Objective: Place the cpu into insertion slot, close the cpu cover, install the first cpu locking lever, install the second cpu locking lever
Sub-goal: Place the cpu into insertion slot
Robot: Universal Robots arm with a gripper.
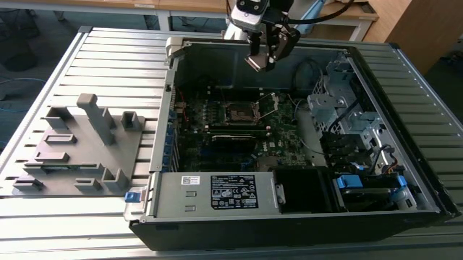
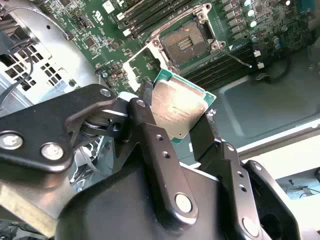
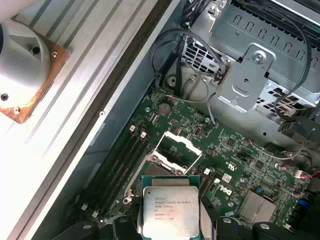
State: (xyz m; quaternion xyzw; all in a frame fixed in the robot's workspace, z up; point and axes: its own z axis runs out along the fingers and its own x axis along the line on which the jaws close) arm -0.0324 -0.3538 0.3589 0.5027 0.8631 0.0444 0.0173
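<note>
While the tool [image 1: 262, 60] hangs over the open computer case [image 1: 289, 233] on the bench [image 1: 108, 59] in the exterior view, the insertion slot [image 1: 241, 112] lies uncovered well below it. In the first wrist view the cpu [image 3: 171, 212] sits near the raised cpu cover [image 3: 182, 141]. In the second wrist view the fingers [image 2: 146, 120] clench the cpu's edges above the motherboard.

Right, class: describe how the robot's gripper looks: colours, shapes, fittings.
The gripper is matte black, with two chunky angular fingers dotted with small holes and fastened by silver round-headed screws. Black linkage bars pivot beside them. In the exterior view a pale grey housing sits above it.
</note>
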